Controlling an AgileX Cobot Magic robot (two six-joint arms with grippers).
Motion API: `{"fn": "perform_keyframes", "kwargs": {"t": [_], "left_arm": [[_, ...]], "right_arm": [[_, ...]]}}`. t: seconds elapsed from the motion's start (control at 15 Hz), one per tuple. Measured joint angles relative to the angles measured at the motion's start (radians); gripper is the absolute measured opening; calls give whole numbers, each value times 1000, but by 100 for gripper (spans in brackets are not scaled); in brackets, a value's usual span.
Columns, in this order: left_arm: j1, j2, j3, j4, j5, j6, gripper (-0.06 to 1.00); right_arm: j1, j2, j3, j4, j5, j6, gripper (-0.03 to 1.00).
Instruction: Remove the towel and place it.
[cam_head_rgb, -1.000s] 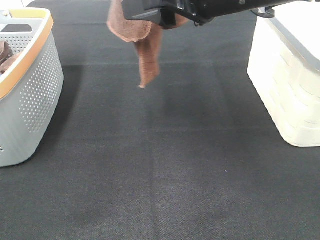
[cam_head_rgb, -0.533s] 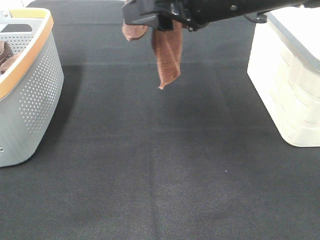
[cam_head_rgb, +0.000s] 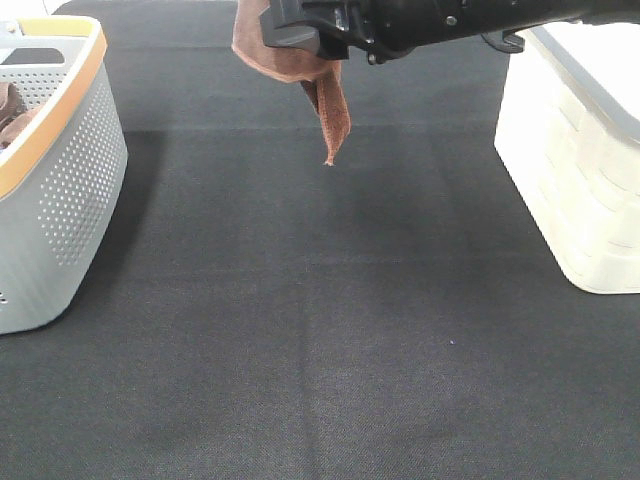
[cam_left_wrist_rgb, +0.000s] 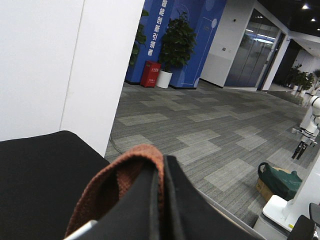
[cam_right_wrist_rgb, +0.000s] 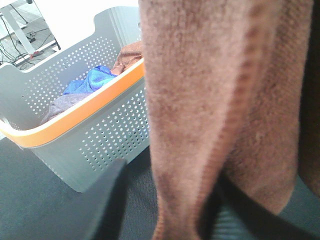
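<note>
Towel aloft: square reddish-brown microfibre towel (cam_head_rgb: 330, 110) dangles above the black fabric mat (cam_head_rgb: 320, 320), between perforated grey plastic basket (cam_head_rgb: 75, 170) and cream plastic bin (cam_head_rgb: 580, 180). Left gripper (cam_left_wrist_rgb: 161, 200) is pinched tight on its hem. Right gripper (cam_head_rgb: 318, 48) is smothered in cloth, so I can't tell its spread.

A dark woven mat (cam_head_rgb: 320, 330) is spread across the visible work surface. At the left edge of the high view, a grey perforated basket (cam_head_rgb: 70, 190) with an orange rim is cut off by the frame. A bunched brown cloth (cam_head_rgb: 10, 115) is seen inside it, and a blue cloth (cam_right_wrist_rgb: 95, 80) and a grey cloth (cam_right_wrist_rgb: 62, 102) are shown next to it in the right wrist view. At the right edge, a cream ribbed bin (cam_head_rgb: 575, 200) is set on the mat, well apart from the basket. Beyond the surface, a white wall (cam_left_wrist_rgb: 50, 65), a blue panel (cam_left_wrist_rgb: 200, 30) with white characters, a potted plant (cam_left_wrist_rgb: 175, 45), a red box (cam_left_wrist_rgb: 150, 74) just beside the plant's pot, a grey tiled floor (cam_left_wrist_rgb: 210, 135) and a green bag (cam_left_wrist_rgb: 280, 180) are shown.
</note>
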Motion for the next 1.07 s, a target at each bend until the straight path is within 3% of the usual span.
{"fn": "perform_keyframes", "kwargs": {"t": [0.2,0.33,0.47,0.67,0.87,1.07], "left_arm": [[0,0,0,0,-1,0,0],[0,0,0,15,-1,0,0],[0,0,0,98,0,0,0],[14,0,0,239,51,-43,0],[119,1,0,388,245,-237,0],[201,1,0,430,422,-287,0]], "right_arm": [[0,0,0,-1,2,0,4],[0,0,0,-11,36,1,0],[0,0,0,-62,122,23,0],[0,0,-10,-283,257,230,0],[0,0,-70,-630,420,543,0],[0,0,-177,-828,561,735,0]]}}
